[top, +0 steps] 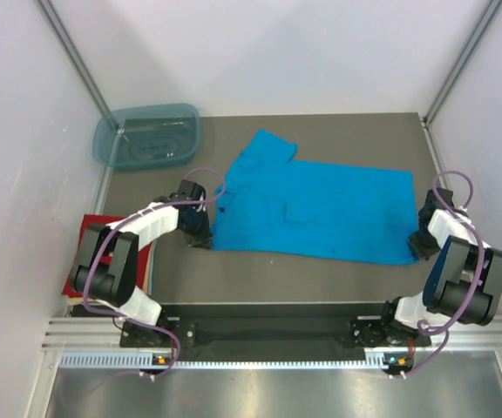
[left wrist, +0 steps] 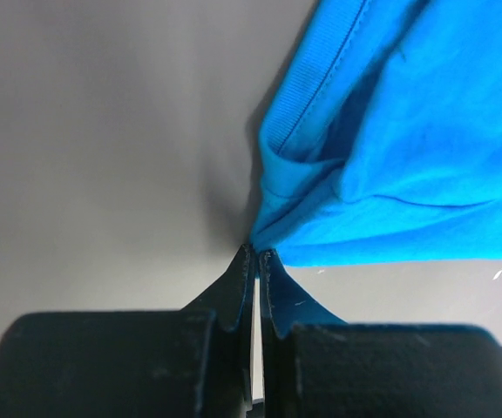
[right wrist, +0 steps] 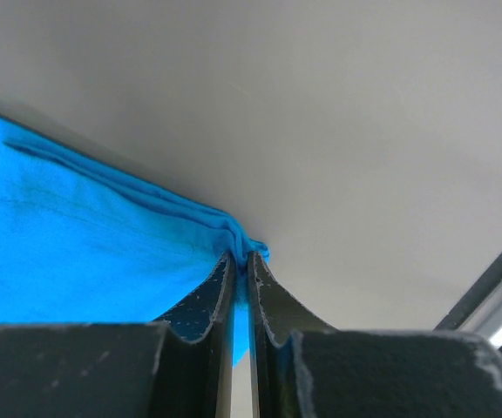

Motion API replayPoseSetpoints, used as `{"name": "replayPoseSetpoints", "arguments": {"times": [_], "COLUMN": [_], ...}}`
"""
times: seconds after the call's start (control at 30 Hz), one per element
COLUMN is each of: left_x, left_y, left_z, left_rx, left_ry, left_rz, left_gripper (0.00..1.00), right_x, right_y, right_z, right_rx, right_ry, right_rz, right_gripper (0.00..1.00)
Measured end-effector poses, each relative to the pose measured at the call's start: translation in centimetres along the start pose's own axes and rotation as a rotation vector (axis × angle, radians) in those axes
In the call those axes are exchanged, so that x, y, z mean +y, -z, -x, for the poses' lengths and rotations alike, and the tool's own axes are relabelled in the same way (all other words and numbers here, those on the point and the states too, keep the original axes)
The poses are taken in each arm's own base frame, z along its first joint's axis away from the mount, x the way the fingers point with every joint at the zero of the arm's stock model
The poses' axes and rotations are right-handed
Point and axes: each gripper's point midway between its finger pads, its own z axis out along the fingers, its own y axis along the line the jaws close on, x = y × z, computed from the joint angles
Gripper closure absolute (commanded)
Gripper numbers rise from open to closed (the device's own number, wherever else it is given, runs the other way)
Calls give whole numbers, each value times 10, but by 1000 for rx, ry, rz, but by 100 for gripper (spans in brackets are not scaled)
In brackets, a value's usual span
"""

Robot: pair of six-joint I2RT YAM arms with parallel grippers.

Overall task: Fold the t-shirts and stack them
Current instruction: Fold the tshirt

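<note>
The turquoise t-shirt [top: 321, 209] lies spread flat, right of the tub [top: 146, 137], one short sleeve pointing away from me, its near corners pinched in my left pincer [left wrist: 255, 252] and my right pincer [right wrist: 244, 257]. The red t-shirt [top: 91, 220], folded flat, lies nearer me than the tub

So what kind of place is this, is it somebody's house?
Probably a robot test booth, not a house: plain white walls close around a grey table, two robot arms are bolted to a metal rail, and a blue shirt and a plastic tub are laid out.
</note>
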Motion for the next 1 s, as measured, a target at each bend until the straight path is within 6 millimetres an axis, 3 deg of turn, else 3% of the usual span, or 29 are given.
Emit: {"name": "replayPoseSetpoints", "arguments": {"times": [0.33, 0.37, 0.47, 0.5, 0.67, 0.77, 0.8, 1.0], "left_x": [2, 3, 6, 8, 14, -6, -19, -108], "left_y": [5, 6, 9, 10, 18, 37, 47, 101], "left_z": [-17, -18, -21, -22, -24, 3, 22, 144], "left_rx": [3, 4, 7, 11, 31, -17, -57, -331], "left_ry": [-39, -39, -36, -35, -21, -47, -61, -191], "left_rz": [54, 60, 79, 88, 129, 94, 64, -155], "left_gripper": [100, 96, 66, 62, 52, 39, 35, 37], "right_x": [-11, -13, -20, -21, -23, -10, -3, 40], "right_y": [0, 1, 4, 4, 14, 27, 33, 58], "right_z": [-7, -9, -12, -13, -7, 11, 19, 52], "right_rx": [-15, -15, -10, -9, -2, -30, -45, -125], "right_ry": [0, 2, 7, 7, 27, 24, 24, 111], "right_rz": [-7, -13, -30, -34, -44, -2, 26, 240], "right_gripper": [98, 97, 82, 75, 65, 57, 54, 46]}}
